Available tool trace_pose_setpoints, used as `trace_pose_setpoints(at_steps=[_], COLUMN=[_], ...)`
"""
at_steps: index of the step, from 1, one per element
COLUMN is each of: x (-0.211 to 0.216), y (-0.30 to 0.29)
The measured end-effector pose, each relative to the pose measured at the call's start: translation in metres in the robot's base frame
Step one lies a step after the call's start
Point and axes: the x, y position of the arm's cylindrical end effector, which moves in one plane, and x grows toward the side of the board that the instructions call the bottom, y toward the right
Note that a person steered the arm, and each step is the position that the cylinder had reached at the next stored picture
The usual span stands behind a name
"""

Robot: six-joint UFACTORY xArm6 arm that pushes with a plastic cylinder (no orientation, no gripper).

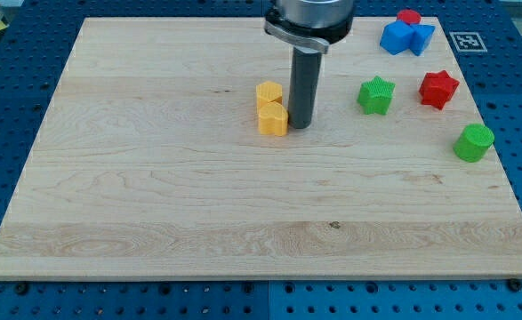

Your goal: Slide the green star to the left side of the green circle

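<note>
The green star (376, 95) lies on the wooden board (154, 196) at the upper right. The green circle (473, 142) lies further right and lower, near the board's right edge. My tip (300, 124) rests on the board just right of two yellow blocks, well left of the green star and apart from it.
Two yellow blocks sit together at centre top, a hexagon-like one (269, 92) above another (273, 118) that touches or nearly touches my tip. A red star (438, 89) lies right of the green star. Blue blocks (406, 37) and a red block (409, 17) sit at the top right corner.
</note>
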Motion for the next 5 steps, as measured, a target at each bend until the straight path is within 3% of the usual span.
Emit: trace_pose_setpoints(at_steps=[1, 4, 5], x=[-0.008, -0.096, -0.092], y=[0.018, 0.04, 0.096])
